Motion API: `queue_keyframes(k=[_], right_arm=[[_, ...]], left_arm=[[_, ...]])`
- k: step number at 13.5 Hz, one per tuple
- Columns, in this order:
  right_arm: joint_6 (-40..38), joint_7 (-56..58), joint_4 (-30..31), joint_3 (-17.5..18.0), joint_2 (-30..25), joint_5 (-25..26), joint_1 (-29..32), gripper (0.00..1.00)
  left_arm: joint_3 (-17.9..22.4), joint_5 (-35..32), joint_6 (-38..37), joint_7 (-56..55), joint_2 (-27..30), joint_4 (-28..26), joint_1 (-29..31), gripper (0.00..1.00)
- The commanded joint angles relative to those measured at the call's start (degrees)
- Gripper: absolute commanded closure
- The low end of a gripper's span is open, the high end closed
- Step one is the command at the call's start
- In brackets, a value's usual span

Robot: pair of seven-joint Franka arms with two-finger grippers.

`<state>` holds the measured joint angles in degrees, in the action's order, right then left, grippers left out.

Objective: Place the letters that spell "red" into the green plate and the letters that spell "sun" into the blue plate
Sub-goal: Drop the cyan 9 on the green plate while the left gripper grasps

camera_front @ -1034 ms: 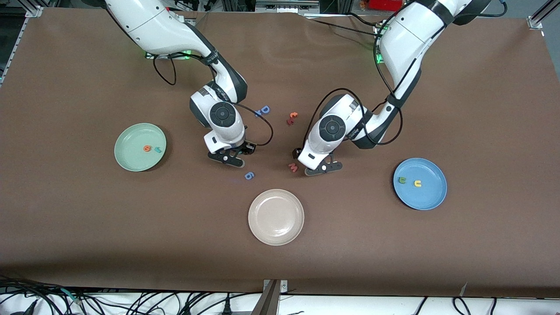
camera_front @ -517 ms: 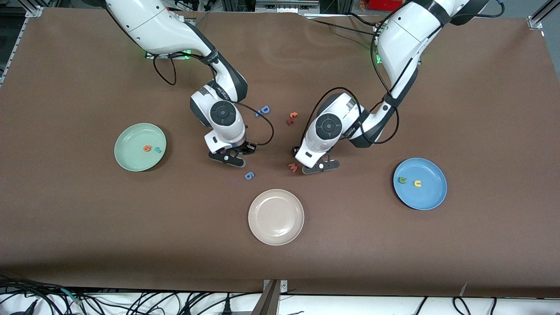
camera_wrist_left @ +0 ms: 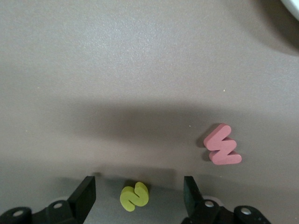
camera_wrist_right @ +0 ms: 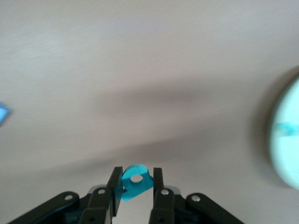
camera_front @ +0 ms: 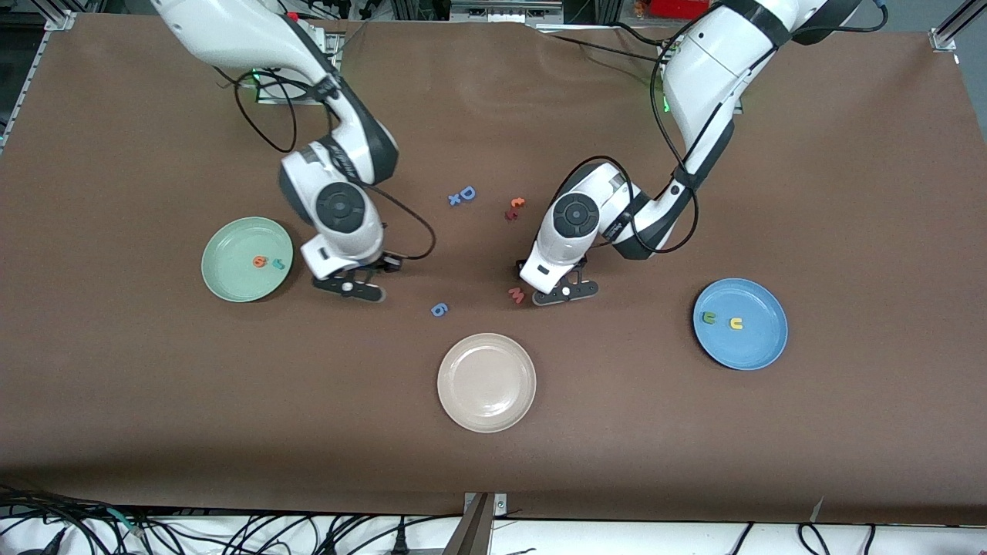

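with right pincer (camera_wrist_right: 134,186) clenched on teal d (camera_wrist_right: 135,181) over table (camera_front: 154,401) beside green plate (camera_front: 224,285), and released left pincer (camera_wrist_left: 138,196) straddling yellow s (camera_wrist_left: 134,196): carry steady, drop gently inside rim, squeeze s squarely.

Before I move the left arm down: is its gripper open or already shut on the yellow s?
Open. In the left wrist view the left gripper stands with its fingers either side of the yellow s, gaps showing; the s lies flat on the table.
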<state>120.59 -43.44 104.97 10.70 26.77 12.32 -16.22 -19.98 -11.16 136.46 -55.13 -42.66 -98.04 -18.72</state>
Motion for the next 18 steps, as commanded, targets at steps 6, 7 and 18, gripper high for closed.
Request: queue_keyframes(k=[6,7,18], right_arm=[[-4.23,29.79,7.78,-12.97,-6.20,-7.39,8.13,0.95],[-2.31,32.25,9.62,-14.81,-6.12,-7.48,8.31,0.95],[8.18,35.09,17.20,-17.38,-8.38,-7.48,11.12,0.10]], left_arm=[[0.56,-1.76,0.82,-2.26,1.52,-2.51,-0.62,0.38],[0.47,-1.76,0.82,-2.26,1.61,-2.77,-0.62,0.42],[0.39,-1.67,0.82,-2.70,2.40,-3.83,-0.62,0.58]])
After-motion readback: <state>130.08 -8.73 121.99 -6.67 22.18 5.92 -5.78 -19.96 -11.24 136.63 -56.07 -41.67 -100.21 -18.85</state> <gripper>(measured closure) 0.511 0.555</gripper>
